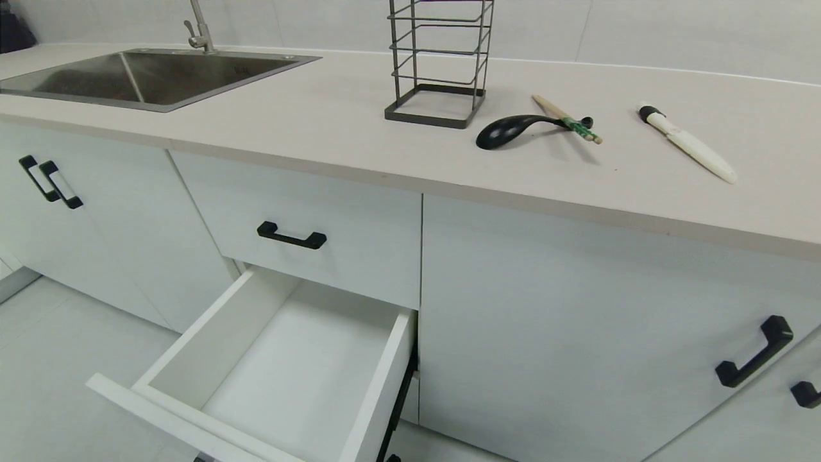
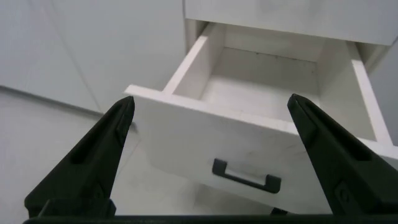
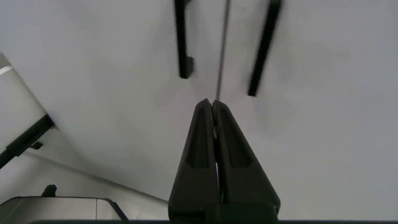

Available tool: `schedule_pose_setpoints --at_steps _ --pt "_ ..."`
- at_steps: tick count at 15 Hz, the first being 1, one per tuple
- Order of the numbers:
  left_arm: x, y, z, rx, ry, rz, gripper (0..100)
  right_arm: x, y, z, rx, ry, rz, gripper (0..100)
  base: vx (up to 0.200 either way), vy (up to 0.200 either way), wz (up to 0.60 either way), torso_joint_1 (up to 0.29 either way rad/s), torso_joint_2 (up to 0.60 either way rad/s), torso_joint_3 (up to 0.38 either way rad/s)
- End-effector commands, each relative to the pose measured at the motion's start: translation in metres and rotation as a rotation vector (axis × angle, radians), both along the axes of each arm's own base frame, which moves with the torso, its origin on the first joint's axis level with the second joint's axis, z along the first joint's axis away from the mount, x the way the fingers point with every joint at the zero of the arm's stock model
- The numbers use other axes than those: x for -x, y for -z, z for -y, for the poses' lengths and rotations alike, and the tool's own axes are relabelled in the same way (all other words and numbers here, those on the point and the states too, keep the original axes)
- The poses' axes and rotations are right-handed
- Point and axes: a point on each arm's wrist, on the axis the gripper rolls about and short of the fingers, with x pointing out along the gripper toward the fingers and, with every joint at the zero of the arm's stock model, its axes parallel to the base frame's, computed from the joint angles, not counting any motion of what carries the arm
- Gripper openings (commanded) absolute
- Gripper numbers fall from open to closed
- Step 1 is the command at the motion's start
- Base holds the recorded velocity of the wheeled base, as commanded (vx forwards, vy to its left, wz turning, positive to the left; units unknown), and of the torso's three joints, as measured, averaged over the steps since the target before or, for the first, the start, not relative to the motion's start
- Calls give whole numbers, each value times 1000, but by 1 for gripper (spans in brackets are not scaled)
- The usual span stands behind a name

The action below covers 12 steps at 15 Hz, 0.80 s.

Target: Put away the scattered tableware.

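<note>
On the counter lie a black spoon [image 1: 510,130], a pair of wooden chopsticks [image 1: 566,119] with green-banded tips resting across its handle, and a white knife with a black end [image 1: 687,142] farther right. Below the counter a white drawer [image 1: 192,340] stands pulled out with nothing inside. My left gripper [image 2: 210,111] is open, its fingers [image 2: 102,155] spread wide in front of the drawer front [image 2: 186,149] and above its black handle [image 2: 245,176]. My right gripper [image 3: 215,107] is shut on nothing, pointing at white cabinet doors with black handles [image 3: 181,38].
A dark wire rack [image 1: 439,61] stands on the counter left of the spoon. A steel sink [image 1: 151,74] with a tap is set in the counter's far left. A shut drawer with a black handle [image 1: 292,236] sits above the pulled-out one.
</note>
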Motion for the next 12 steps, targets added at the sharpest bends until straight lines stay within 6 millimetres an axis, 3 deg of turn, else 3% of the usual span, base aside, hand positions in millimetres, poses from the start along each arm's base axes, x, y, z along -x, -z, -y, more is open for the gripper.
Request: schedule_pose_setpoints --at_steps 1,8,12 --pt "0 0 0 2 1 -1 100 0 0 0 1 0 0 0 0 0 0 0 0 0" --pt "0 0 0 5 -1 -1 100 0 0 0 1 0 0 0 0 0 0 0 0 0" --pt "0 0 0 8 -1 0 100 0 0 0 1 0 0 0 0 0 0 184 -99 -71"
